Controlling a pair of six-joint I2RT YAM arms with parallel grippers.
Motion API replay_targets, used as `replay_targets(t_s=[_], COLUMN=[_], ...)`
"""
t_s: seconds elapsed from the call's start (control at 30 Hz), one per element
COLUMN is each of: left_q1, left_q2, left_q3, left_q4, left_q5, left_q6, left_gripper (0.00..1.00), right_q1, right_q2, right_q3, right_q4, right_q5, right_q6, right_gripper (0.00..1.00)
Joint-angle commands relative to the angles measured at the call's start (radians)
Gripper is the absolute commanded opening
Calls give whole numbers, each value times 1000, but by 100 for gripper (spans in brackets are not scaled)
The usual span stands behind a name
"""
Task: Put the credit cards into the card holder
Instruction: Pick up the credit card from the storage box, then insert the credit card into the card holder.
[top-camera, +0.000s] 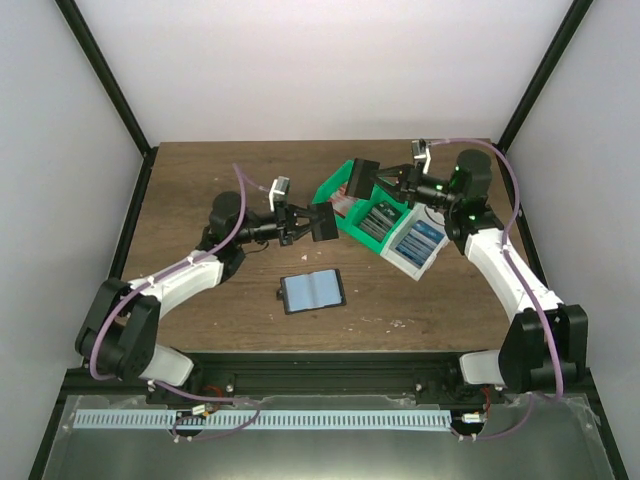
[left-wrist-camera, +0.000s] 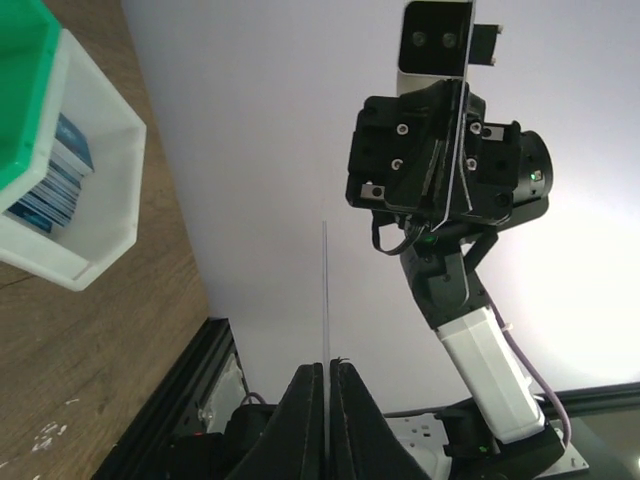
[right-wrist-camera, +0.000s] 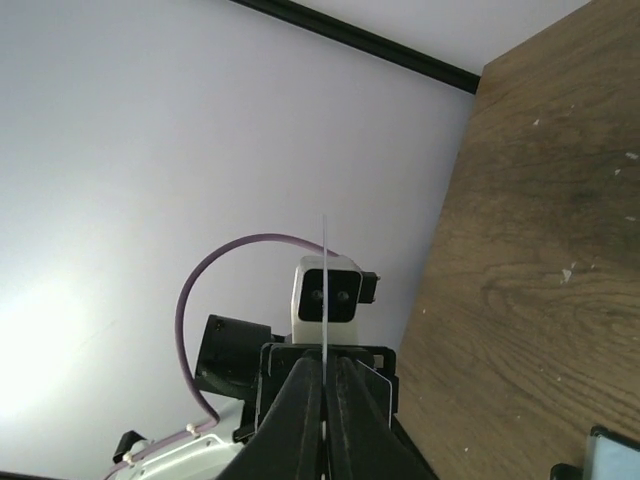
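Note:
The black card holder (top-camera: 312, 291) lies open on the table, its greyish-blue lining facing up. My left gripper (top-camera: 308, 223) is shut on a credit card (top-camera: 324, 222) and holds it in the air above the table. In the left wrist view the card (left-wrist-camera: 326, 290) shows edge-on between the shut fingers (left-wrist-camera: 310, 410). My right gripper (top-camera: 380, 182) is shut on another credit card (top-camera: 362, 180) above the bins, edge-on in the right wrist view (right-wrist-camera: 324, 280). The two grippers face each other. A corner of the holder shows in the right wrist view (right-wrist-camera: 612, 455).
A green bin (top-camera: 345, 180) and a white bin (top-camera: 410, 262) with several blue cards stand at the back right. The white bin also shows in the left wrist view (left-wrist-camera: 110, 200). Black frame posts rise at the back corners.

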Motion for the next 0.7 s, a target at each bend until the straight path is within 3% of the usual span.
replay_targets(t_s=[0.0, 0.27, 0.4, 0.67], left_q1=[20, 17, -14, -132], left_q2=[-57, -170, -185, -129], left_q3=[-9, -2, -65, -92], left_q4=[-88, -581, -655, -839], left_q5=[-10, -179, -249, -514], left_q6=[96, 448, 517, 659], left_gripper=[0, 0, 0, 0], right_q1=[-7, 11, 59, 205], right_q2=[-21, -9, 8, 95], right_q3=[57, -4, -72, -249], right_q4=[-80, -184, -270, -217], right_q5=[59, 84, 126, 85], right_q6=[-69, -166, -301, -446], right_gripper=[0, 0, 1, 0])
